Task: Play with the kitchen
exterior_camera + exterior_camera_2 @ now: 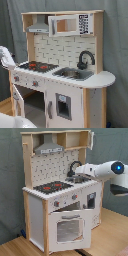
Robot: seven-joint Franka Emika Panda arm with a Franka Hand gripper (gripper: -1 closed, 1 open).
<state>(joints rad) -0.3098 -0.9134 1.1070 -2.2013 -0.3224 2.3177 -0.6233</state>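
The kitchen (65, 85) (55, 203) is a white and light-wood toy with a black-red hob (35, 65) (52, 187), a steel sink (75, 74), a black tap (85, 59) (74, 166) and a grey hood (39, 27) (50, 149). Its oven door (67, 226) (18, 101) hangs ajar. My white arm (102, 170) comes in from the second exterior view's right, at worktop height. Its gripper (78, 174) overlaps the sink area there. In the first exterior view the gripper (6, 57) shows at the left edge, beside the hob.
A microwave-like cabinet (71, 24) sits on the top shelf. The kitchen stands on a wooden floor (107, 235) before a grey curtain (116, 45). A white rounded shape (9, 122) fills the first exterior view's lower left corner.
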